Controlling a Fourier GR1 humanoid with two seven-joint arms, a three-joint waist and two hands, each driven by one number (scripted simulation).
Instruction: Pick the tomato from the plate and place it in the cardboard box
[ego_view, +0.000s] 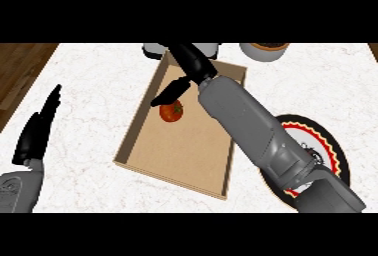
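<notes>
Far L first: a strip of wooden floor (22, 65) beside the white marbled worktop (88, 130). Low on the L side, the left hand (40, 125) stands up off its grey left forearm (16, 189). Fingers straight, pointing up, pressed side by side. It's resting, holding nothing, well apart from the box.

Centre now: the cardboard box (184, 155), long and shallow, lies at a slant on the worktop, near corner toward btm centre, far end toward the top. And there's the tomato (171, 111): red, inside the box, on the box floor in the far half, near the L wall, well apart from the plate.

Just above it is the right hand (193, 62), over the far end of the box. Fingers stretch toward the top edge, thumb angles down-left w/ its tip just beside the tomato's top. The hand is spread, not wrapped round the tomato. Can't tell if the thumb tip touches the skin or hangs just over it.

Behind the hand at the top edge is a white pot (155, 49), mostly hidden, so can't say more.

Moving R: the right forearm (251, 125), grey, runs diagonally from btm R up over the box's R wall to the hand. At the top, R of the hand, sits a bowl (264, 51), white outside, dark brown inside, cut by the view's edge. Under the forearm on the R side is the plate (332, 147), white w/ a black, yellow and red rim, partly covered by the arm.
</notes>
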